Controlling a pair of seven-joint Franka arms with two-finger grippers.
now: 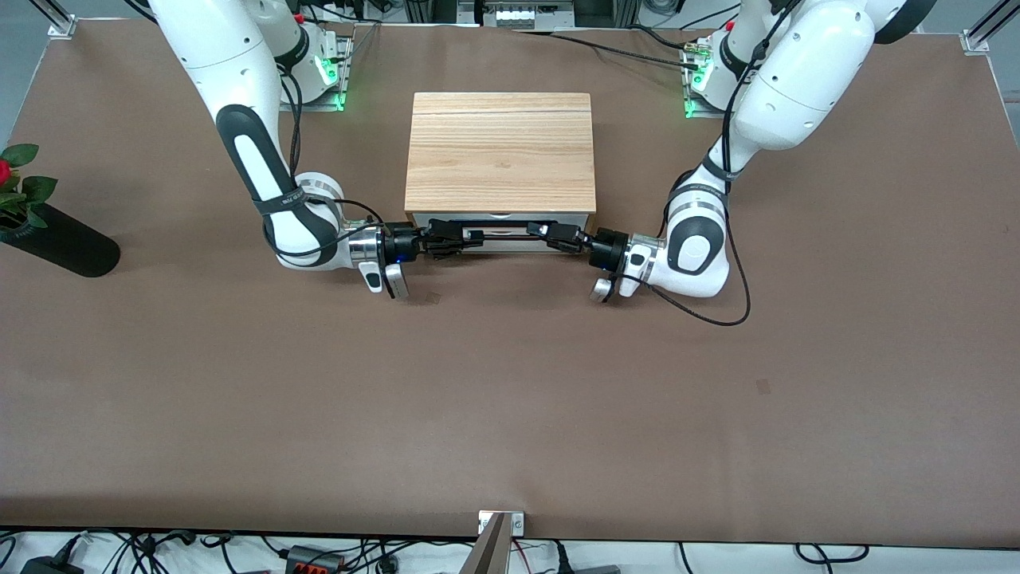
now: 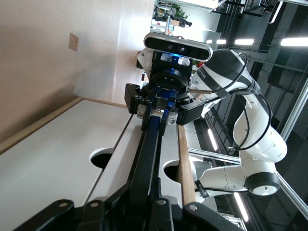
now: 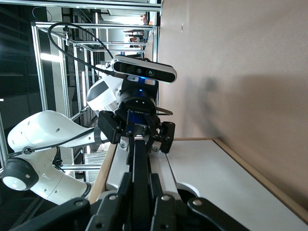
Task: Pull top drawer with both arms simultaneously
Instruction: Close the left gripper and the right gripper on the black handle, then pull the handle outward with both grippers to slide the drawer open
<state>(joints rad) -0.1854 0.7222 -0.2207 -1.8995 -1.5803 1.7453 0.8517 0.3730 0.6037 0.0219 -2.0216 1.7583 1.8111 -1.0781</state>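
So both claws are on, drawer barely out

Your left claw (image 1: 544, 231) and right claw (image 1: 468, 236) each pinch the top drawer (image 1: 500, 241) handle (image 1: 506, 233) between them, under the cabinet (image 1: 500, 151) top; nearly the whole pull's left.

Two white robot arms stand at the table (image 1: 510, 414): the right arm (image 1: 247, 127) and the left arm (image 1: 789, 88). Each carries one black two-finger tool, so two tools: the right tool (image 1: 470, 237) and the left tool (image 1: 535, 231). One cabinet (image 1: 500, 151) with a pale wood-grain top sits on the one brown table. One top drawer (image 1: 510, 246) shows at its front, with one long black bar handle (image 1: 504, 233). Two round cut-outs show in the white fronts, seen in the left wrist view (image 2: 101, 158) (image 2: 171, 171). One black vase (image 1: 60, 243) lies by the table's edge, holding one red flower (image 1: 5, 171).
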